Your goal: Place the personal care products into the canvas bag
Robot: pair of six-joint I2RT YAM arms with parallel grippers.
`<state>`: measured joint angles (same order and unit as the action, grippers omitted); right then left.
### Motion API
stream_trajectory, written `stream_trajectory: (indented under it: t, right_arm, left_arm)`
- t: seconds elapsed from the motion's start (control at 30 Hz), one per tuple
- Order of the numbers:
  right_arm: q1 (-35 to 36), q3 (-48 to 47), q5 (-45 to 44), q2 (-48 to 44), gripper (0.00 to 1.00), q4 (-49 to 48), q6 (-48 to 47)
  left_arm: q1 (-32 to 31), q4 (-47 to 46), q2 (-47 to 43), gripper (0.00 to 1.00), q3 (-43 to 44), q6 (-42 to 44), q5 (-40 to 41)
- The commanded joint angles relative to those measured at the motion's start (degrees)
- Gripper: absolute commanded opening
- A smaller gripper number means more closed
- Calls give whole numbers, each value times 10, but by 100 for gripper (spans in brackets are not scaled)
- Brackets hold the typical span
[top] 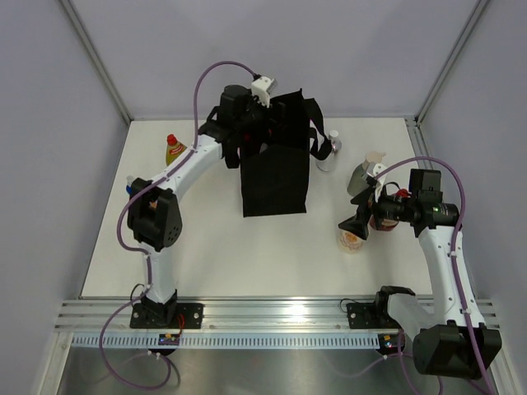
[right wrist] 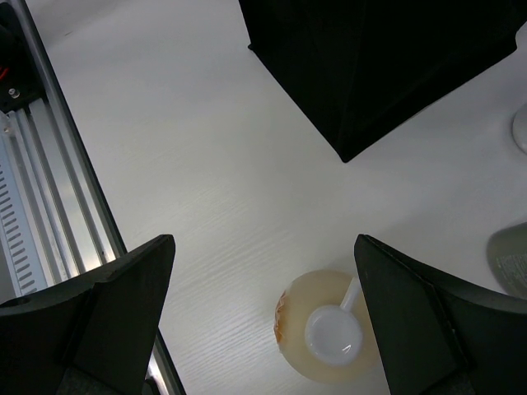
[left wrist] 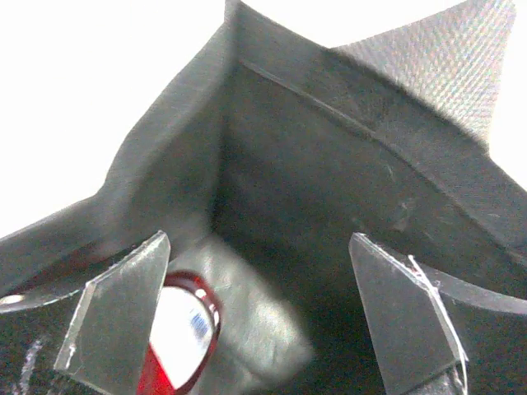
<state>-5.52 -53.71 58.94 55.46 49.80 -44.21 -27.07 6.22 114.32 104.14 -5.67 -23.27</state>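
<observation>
The black canvas bag (top: 276, 169) stands upright mid-table. My left gripper (top: 249, 130) reaches into its open top; in the left wrist view it (left wrist: 259, 247) is open, and a dark red bottle (left wrist: 177, 329) lies on the bag's floor (left wrist: 272, 321) by the left finger. My right gripper (top: 354, 224) is open above the cream pump bottle (right wrist: 333, 329), not touching it. The yellow bottle with the red cap (top: 174, 150) stands far left. The small silver bottle (top: 328, 153) and the grey-green bottle (top: 362, 176) stand right of the bag.
A dark reddish object (top: 385, 220) shows partly behind my right wrist. The metal rail (top: 272, 317) runs along the near edge. White walls enclose the table. The bag's corner (right wrist: 370, 74) is near the pump bottle.
</observation>
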Motion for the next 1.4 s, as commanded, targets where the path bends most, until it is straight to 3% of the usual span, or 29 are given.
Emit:
stream_trajectory:
  t: [0.0,0.2,0.33,0.57,0.7,0.8,0.93,1.1,1.37]
  right_arm:
    - [1,-5,-27,3,99,-8,3]
    - [1,-39,-153,3,99,-13,76]
    - [12,-42,-200,3,100,32,72]
    - [106,-68,-339,75,100,76,93]
    - [154,-68,-435,90,99,26,146]
    - [159,-84,-476,122,99,18,173]
    - [168,-84,-461,159,99,39,178]
    - [175,-64,-424,163,100,83,146]
    - [201,-33,-483,189,100,64,145]
  left_arm:
    - [25,23,-122,96,21,-36,16]
    - [25,120,-250,99,-62,-51,76]
    - [25,177,-372,99,-153,-39,133]
    - [25,126,-565,99,-409,-20,192]
    - [25,113,-638,99,-511,4,208]
    - [25,103,-674,99,-545,15,223]
    - [25,104,-693,99,-580,18,228]
    - [25,119,-694,99,-575,27,229]
    - [25,122,-694,99,-576,32,229]
